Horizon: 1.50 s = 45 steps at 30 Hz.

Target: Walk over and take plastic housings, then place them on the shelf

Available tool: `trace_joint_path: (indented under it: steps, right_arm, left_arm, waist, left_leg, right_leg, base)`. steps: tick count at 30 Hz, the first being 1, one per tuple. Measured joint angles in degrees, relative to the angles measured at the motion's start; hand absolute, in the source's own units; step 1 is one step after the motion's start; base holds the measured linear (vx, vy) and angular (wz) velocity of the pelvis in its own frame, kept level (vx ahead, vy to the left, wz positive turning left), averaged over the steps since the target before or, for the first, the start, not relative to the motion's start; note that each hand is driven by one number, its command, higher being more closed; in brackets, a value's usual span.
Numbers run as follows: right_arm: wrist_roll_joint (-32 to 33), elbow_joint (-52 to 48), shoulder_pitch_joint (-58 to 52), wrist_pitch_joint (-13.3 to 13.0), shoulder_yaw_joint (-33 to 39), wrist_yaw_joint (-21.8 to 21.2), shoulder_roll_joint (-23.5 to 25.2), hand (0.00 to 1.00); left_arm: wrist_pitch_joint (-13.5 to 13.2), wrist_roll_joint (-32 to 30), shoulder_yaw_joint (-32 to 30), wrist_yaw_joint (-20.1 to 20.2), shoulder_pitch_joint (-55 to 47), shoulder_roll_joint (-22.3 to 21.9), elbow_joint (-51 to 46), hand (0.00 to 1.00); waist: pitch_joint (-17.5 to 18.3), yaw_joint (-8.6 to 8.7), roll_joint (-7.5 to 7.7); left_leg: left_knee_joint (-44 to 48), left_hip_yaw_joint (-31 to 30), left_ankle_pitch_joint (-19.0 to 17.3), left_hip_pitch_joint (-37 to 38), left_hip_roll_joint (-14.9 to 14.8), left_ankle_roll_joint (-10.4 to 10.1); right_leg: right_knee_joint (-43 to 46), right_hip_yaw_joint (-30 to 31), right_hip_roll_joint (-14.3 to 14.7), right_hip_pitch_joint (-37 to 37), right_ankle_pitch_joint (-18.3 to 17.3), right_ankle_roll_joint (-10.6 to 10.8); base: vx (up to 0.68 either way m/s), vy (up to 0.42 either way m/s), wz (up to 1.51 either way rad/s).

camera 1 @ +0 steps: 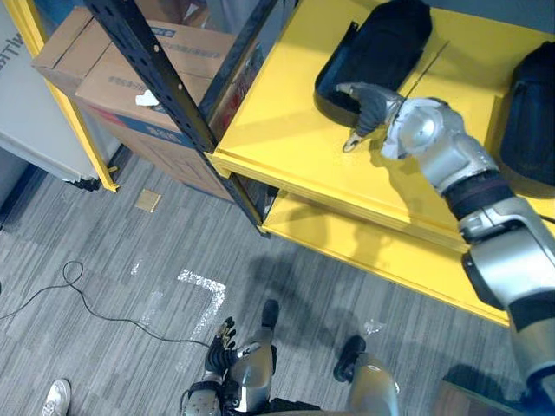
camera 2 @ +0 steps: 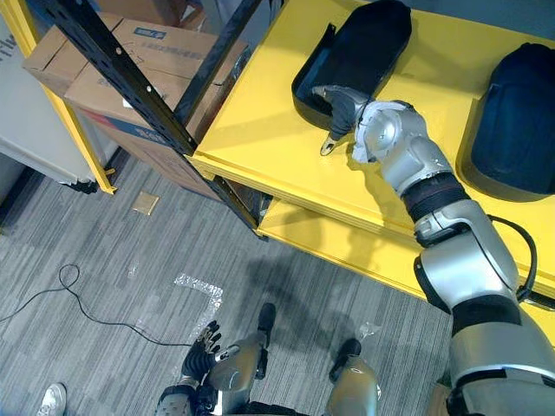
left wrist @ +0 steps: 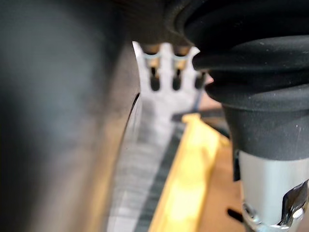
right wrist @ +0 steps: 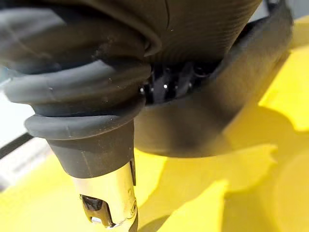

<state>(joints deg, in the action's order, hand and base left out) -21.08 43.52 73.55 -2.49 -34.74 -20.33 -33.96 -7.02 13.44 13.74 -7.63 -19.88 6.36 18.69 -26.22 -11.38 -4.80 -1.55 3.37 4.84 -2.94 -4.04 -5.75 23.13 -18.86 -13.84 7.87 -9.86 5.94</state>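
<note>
We see two black plastic housings lying on the upper level of the yellow shelf [camera 1: 286,130], well apart from each other. The nearer housing [camera 1: 381,43] lies toward the left end of the level, and the second housing [camera 2: 520,113] lies off to the robot's right. The right hand [camera 1: 368,106] reaches in over the front edge and rests against the near rim of the nearer housing. Its thumb points down toward the bare yellow surface, apart from the housing. In the right wrist view the fingers are tucked in at the rim, between the dark ribbed cover and the housing's wall. We cannot tell whether they are curled round the rim or merely laid against it. The left hand [camera 1: 221,338] hangs low at the robot's side above the grey carpet. Its fingers [left wrist: 155,82] are straight in a row and hold nothing. A lower yellow level [camera 1: 364,251] juts out beneath the upper one. A black perforated upright [camera 1: 156,69] stands at the shelf's left corner, with cardboard boxes [camera 1: 113,61] stacked behind it. On the carpet we see an angle of pale tape [camera 1: 201,282] and a small brown square [camera 1: 148,200]. A person's light shoe [camera 1: 56,397] shows at the lower left.
</note>
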Motion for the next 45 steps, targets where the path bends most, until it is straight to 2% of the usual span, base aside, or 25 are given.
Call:
trace_joint_path:
  steps: [12,21,27,32,37,41,43,45]
  right_arm:
    - [-0.04,-2.67,-0.51,0.08,-0.76,-3.92,-2.23,0.00]
    - [0.05,-3.63,-1.48,-2.51,-0.76,-5.47,-3.67,0.00]
    - [0.09,-7.29,-4.13,-6.00,-0.79,-8.48,-4.39,0.00]
    - [0.10,-9.78,-5.62,-6.18,-1.15,-9.73,-4.31,0.00]
    - [0.09,-11.24,-6.50,-6.06,-2.82,-10.41,-4.16,0.00]
    - [0.00,-11.63,-6.52,-5.72,-4.28,-9.30,-4.13,0.00]
    - [-0.19,-11.63,-7.05,-5.32,-4.75,-7.03,-3.90,0.00]
    - [-2.88,-11.48,-7.94,-4.32,-4.83,-1.73,-3.30,0.00]
  left_arm:
    - [1.75,-0.05,-0.21,0.39,-0.04,0.14,-0.09,0.00]
    - [2.06,-0.06,-0.31,0.74,-0.07,0.25,-0.12,0.00]
    - [2.08,-0.06,-0.75,1.65,-0.67,0.82,-1.00,0.00]
    - [2.07,-0.48,-0.76,1.66,-0.61,1.13,-1.10,0.00]
    - [2.08,-0.51,-1.20,1.70,-0.69,2.24,-1.64,0.00]
    - [2.17,-0.90,-1.98,1.63,-0.34,2.30,-1.30,0.00]
    - [2.16,-0.88,-2.54,1.62,-0.30,2.41,-1.05,0.00]
    - [2.14,-0.87,-2.48,1.63,-0.29,2.50,-1.13,0.00]
  waist:
    - [-0.02,1.17,0.07]
    - [-0.02,1.20,0.34]
    - [0.32,1.21,1.67]
    - [0.50,1.20,2.06]
    - [1.39,1.14,3.63]
    - [1.68,1.16,4.13]
    - [2.01,1.16,4.56]
    - [2.14,1.11,4.68]
  left_leg:
    - [-0.24,1.18,-0.01,0.92,-0.77,-0.03]
    - [-0.26,1.96,-0.01,1.05,-0.88,-0.02]
    - [-0.30,2.02,0.00,1.07,-0.88,-0.02]
    - [-0.30,2.03,-0.01,1.34,-0.92,-0.02]
    - [-0.33,2.02,-0.01,1.26,-0.96,-0.02]
    - [-0.32,1.98,-0.01,1.13,-0.96,-0.02]
    - [-0.32,1.94,-0.01,1.04,-0.99,-0.02]
    - [-0.31,1.87,-0.01,0.88,-1.05,-0.01]
  right_leg:
    - [-0.21,1.04,0.92,-0.10,0.23,-0.17]
    - [-0.84,1.56,1.14,-0.05,0.89,-0.22]
    - [-1.40,1.57,1.22,-0.25,1.23,-0.13]
    - [-2.42,1.53,1.41,-1.01,1.75,-0.06]
    - [-2.69,1.48,1.49,-1.02,1.78,-0.03]
    - [-2.91,1.39,1.51,-1.01,2.00,0.00]
    - [-3.03,1.36,1.60,-1.00,2.09,-0.02]
    - [-3.43,1.36,1.75,-1.04,2.42,-0.01]
  base:
    - [0.01,0.000,-0.06]
    - [0.00,0.006,-0.03]
    - [0.00,0.000,0.00]
    - [0.00,0.000,0.00]
    - [0.00,0.000,0.00]
    - [0.00,0.000,0.00]
    - [0.00,0.000,0.00]
    - [0.00,0.000,0.00]
